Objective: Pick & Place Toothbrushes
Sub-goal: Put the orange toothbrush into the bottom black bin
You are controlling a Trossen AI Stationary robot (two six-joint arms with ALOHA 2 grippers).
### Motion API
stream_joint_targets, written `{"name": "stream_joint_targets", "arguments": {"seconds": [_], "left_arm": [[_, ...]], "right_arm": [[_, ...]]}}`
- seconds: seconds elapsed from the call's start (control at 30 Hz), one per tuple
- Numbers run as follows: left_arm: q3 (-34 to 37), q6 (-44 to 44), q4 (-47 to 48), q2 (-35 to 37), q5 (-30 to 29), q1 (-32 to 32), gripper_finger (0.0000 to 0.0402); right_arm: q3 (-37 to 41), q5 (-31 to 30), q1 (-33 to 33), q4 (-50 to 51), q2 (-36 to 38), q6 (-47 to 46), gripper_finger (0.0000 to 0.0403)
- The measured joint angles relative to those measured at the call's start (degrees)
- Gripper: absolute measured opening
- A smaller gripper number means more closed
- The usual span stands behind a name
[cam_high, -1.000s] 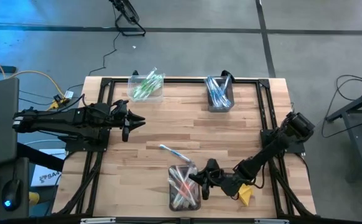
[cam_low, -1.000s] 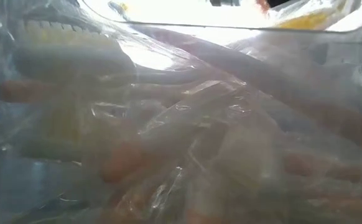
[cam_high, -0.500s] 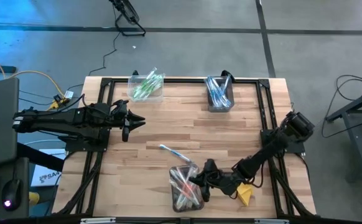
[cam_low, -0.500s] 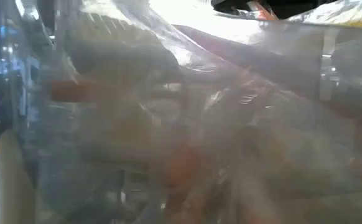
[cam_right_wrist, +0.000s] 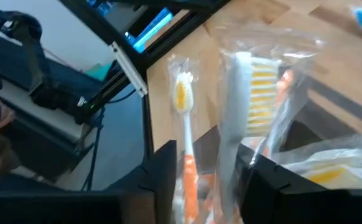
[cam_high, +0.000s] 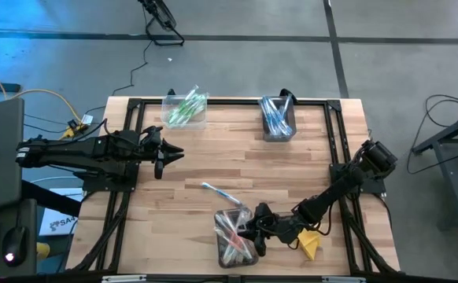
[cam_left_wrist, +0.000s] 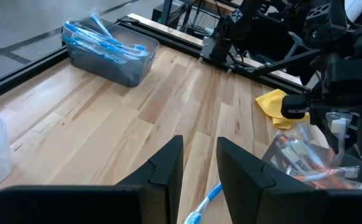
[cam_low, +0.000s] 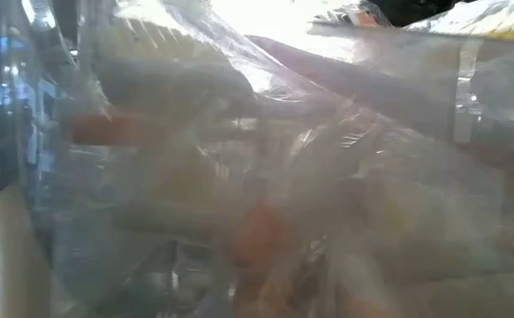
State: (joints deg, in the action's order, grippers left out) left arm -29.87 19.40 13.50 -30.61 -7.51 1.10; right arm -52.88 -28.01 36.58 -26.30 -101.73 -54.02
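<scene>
A clear bin (cam_high: 234,236) at the table's near edge holds wrapped toothbrushes (cam_high: 230,233) with orange-red accents; it fills the low view (cam_low: 257,177). My right gripper (cam_high: 253,226) reaches level over the bin's right rim, open. An orange-handled toothbrush (cam_right_wrist: 185,124) and a white one with yellow bristles (cam_right_wrist: 246,87) stand between its fingers (cam_right_wrist: 209,162). A blue toothbrush (cam_high: 217,191) lies flat on the table. My left gripper (cam_high: 164,157) hangs open and empty at the left (cam_left_wrist: 199,149). My right gripper has its fingers (cam_right_wrist: 163,171) on either side of the wrapped toothbrushes that stick up from the bin. I cannot tell whether they touch the wrappers.
A clear bin of green toothbrushes (cam_high: 186,110) and a dark bin of blue ones (cam_high: 278,118) stand at the far edge. A yellow cloth (cam_high: 312,246) lies under my right arm. Black rails (cam_high: 131,141) frame the table. Bare wood lies in the middle (cam_high: 253,165).
My right gripper has edged toward the table's near edge, and its wrist has turned. The bin has shifted in front of the low camera, so that its left wall now shows there.
</scene>
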Motion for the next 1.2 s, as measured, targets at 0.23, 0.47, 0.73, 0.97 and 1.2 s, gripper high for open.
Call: {"name": "stream_joint_targets", "arguments": {"seconds": [0.23, 0.47, 0.73, 0.97, 1.2], "left_arm": [[0.0, 0.0, 0.0, 0.0, -0.3, 0.0, 0.0095], [0.0, 0.0, 0.0, 0.0, -1.2, 0.0, 0.0095], [0.0, 0.0, 0.0, 0.0, -1.3, 0.0, 0.0095], [0.0, 0.0, 0.0, 0.0, -1.3, 0.0, 0.0095], [0.0, 0.0, 0.0, 0.0, -1.3, 0.0, 0.0095]], "right_arm": [[0.0, 4.6, -0.7, 0.0, 0.0, -0.4, 0.0162], [0.0, 7.8, -2.7, 0.0, 0.0, -8.5, 0.0162], [-0.3, 14.3, -5.9, -0.3, 0.0, -12.2, 0.0133], [-4.0, 17.7, -7.1, 5.4, 0.0, -11.8, 0.01], [-6.3, 17.9, -7.1, 14.8, 0.1, -13.7, 0.0087]]}}
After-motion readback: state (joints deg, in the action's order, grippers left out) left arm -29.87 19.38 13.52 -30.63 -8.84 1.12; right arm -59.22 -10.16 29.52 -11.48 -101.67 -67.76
